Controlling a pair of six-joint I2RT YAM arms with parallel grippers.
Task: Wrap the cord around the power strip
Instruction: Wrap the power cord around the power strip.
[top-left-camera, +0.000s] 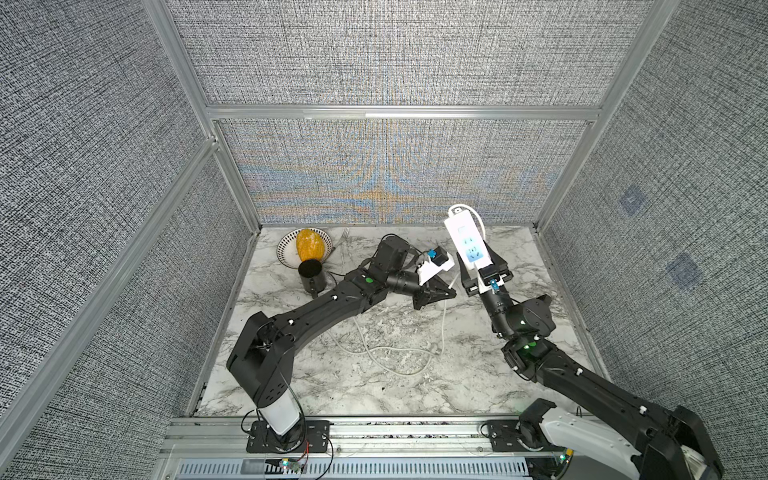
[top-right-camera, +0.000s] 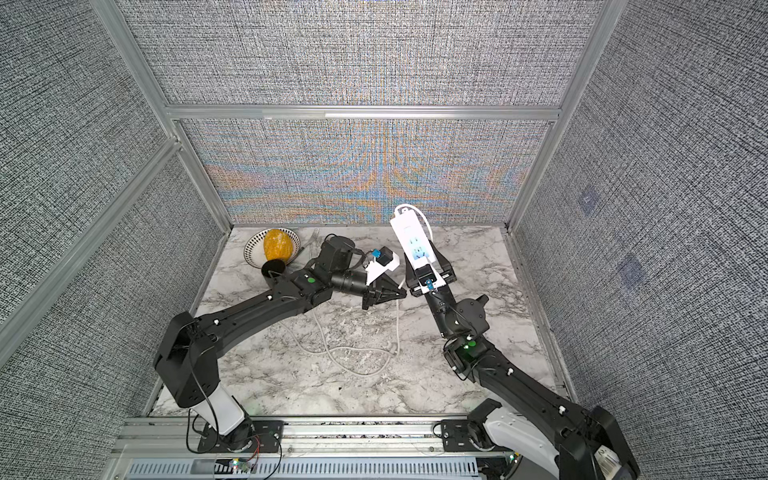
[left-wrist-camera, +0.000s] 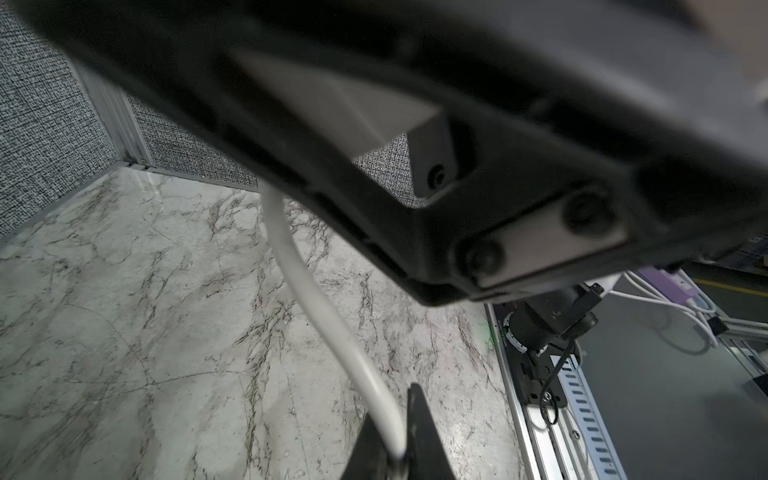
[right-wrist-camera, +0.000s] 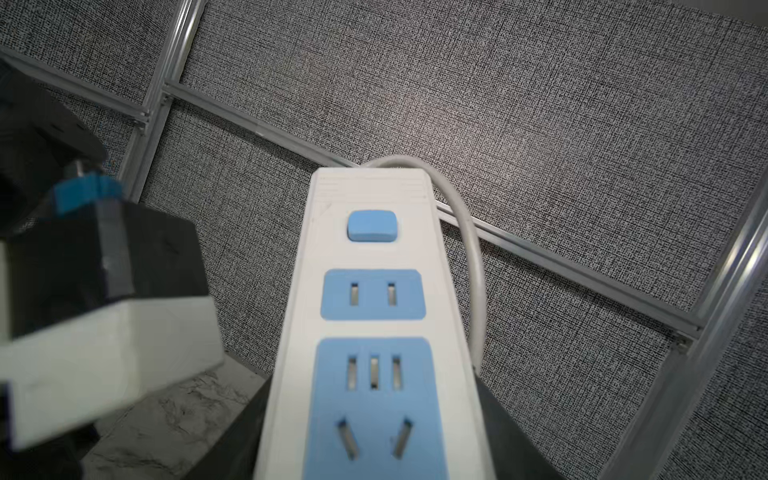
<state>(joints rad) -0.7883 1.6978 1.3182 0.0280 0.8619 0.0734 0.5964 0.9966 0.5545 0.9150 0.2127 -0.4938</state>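
Note:
My right gripper (top-left-camera: 482, 261) (top-right-camera: 426, 261) (right-wrist-camera: 380, 449) is shut on the power strip (top-left-camera: 467, 239) (top-right-camera: 413, 239) (right-wrist-camera: 374, 316). It holds this white block with light-blue sockets and a blue button up in the air, far end toward the back wall. The cord (right-wrist-camera: 473, 266) leaves that far end and curls down the strip's side. My left gripper (top-left-camera: 453, 293) (top-right-camera: 403, 293) (left-wrist-camera: 395, 419), just left of and below the right one, is shut on the cord (left-wrist-camera: 316, 299). From there the cord (top-left-camera: 399, 359) (top-right-camera: 353, 357) hangs down and lies in loose loops on the marble table.
At the back left stand a patterned bowl (top-left-camera: 286, 249) holding a yellow-orange object, a black cup (top-left-camera: 311, 278) and a fork (top-left-camera: 345, 241). Grey fabric walls with aluminium rails close three sides. The right gripper's underside (left-wrist-camera: 498, 124) fills much of the left wrist view.

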